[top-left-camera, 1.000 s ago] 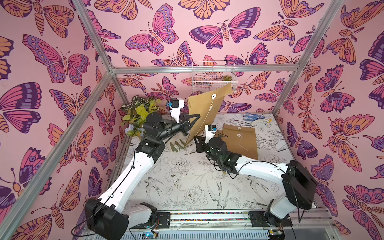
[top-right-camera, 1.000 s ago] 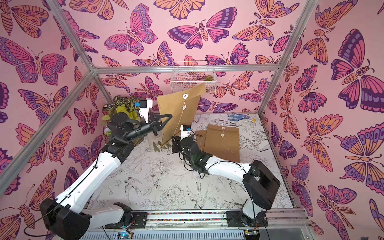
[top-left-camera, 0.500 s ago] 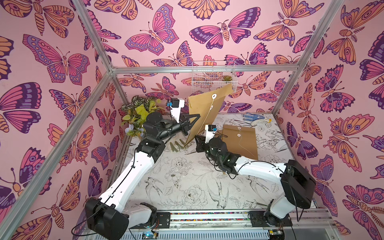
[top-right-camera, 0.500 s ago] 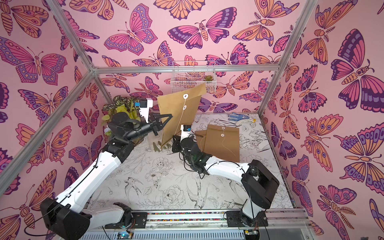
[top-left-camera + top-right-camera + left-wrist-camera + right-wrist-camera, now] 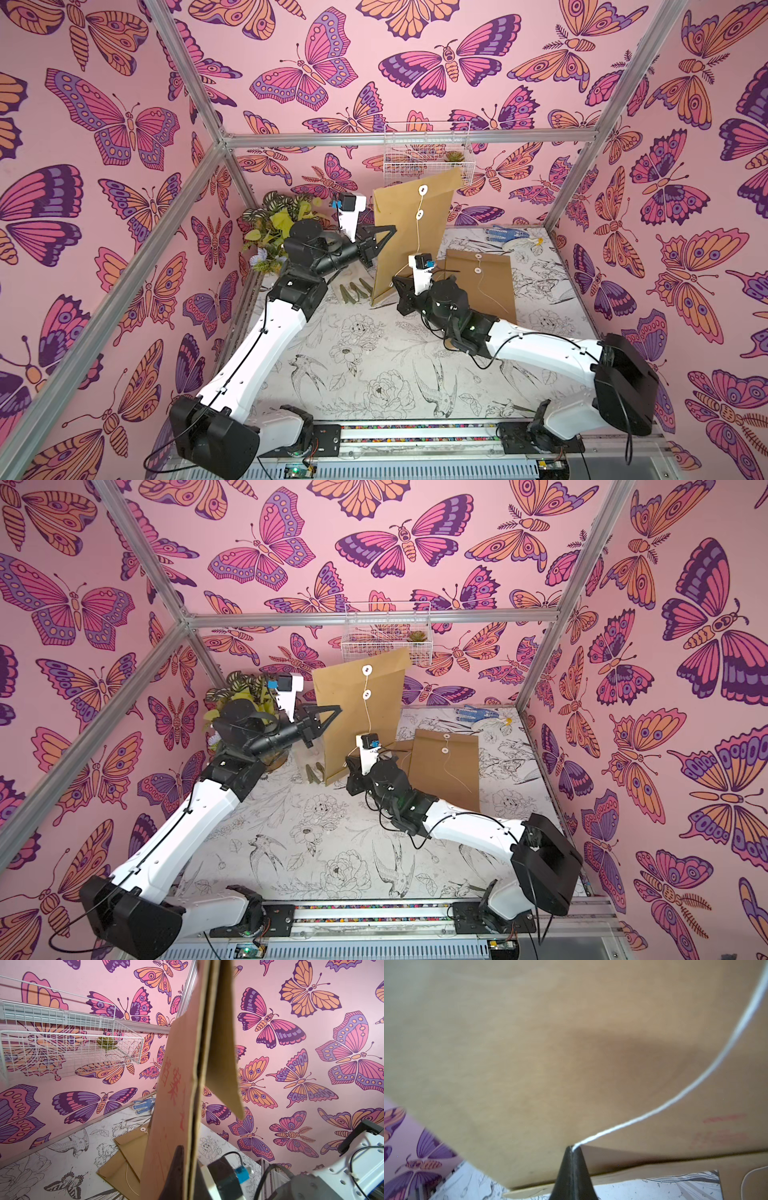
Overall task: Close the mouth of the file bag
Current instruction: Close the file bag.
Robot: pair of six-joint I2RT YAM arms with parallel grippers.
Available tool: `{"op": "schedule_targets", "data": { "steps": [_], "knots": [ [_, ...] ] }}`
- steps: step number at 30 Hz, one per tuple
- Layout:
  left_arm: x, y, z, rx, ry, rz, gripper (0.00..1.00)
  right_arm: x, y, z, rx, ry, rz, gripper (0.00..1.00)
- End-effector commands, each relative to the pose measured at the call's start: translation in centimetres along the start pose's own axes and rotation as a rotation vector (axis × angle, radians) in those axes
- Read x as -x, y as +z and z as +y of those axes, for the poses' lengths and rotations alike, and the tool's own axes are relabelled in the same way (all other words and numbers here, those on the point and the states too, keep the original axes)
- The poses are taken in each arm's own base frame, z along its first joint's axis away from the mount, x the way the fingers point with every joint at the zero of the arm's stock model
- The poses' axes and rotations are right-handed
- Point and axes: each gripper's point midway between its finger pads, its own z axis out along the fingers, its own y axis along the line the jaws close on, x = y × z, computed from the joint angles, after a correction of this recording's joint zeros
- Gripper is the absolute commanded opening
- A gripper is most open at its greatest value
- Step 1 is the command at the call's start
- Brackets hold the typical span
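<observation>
Kraft bag (image 5: 409, 249) upright, left end effector (image 5: 390, 231) clamped on its edge; right end effector (image 5: 572, 1150) pinching string (image 5: 654, 1110); overpull could snap string or topple bag.

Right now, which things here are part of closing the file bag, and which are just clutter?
In the job: upright file bag, its white string, left gripper holding the bag's edge, right gripper pinching the string.
Lying about: flat file bag, blue gloves, plant, wire basket.
</observation>
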Motion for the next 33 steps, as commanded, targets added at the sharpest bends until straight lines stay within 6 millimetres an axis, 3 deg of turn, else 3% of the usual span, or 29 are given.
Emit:
{"op": "schedule_targets", "data": {
  "steps": [1,4,8,12,16,25,33],
  "knots": [
    [-0.5,0.5,0.3,-0.031,0.005,0.037,0.00,0.0,-0.8,3.5,0.087,-0.222,0.059,0.00],
    [-0.8,0.5,0.7,-0.030,-0.006,0.050,0.00,-0.3,-1.4,6.3,0.155,-0.347,0.083,0.00],
    [-1.1,0.6,0.6,-0.048,-0.021,0.063,0.00,-2.4,-2.2,10.7,0.275,-0.493,0.142,0.00],
    [-1.4,0.5,0.4,-0.063,-0.027,0.075,0.00,-3.4,-2.3,12.0,0.317,-0.495,0.167,0.00],
    [-1.3,0.3,-0.1,-0.079,-0.032,0.077,0.00,-3.2,-2.0,10.9,0.259,-0.463,0.160,0.00],
    [-0.2,-0.4,-2.2,-0.144,-0.045,0.078,0.00,-5.0,-1.1,7.3,0.185,-0.370,0.207,0.00],
    [-0.4,-0.6,-3.3,-0.206,-0.089,0.102,0.00,-5.8,-0.6,2.3,0.093,-0.284,0.228,0.00]
  ]
}}
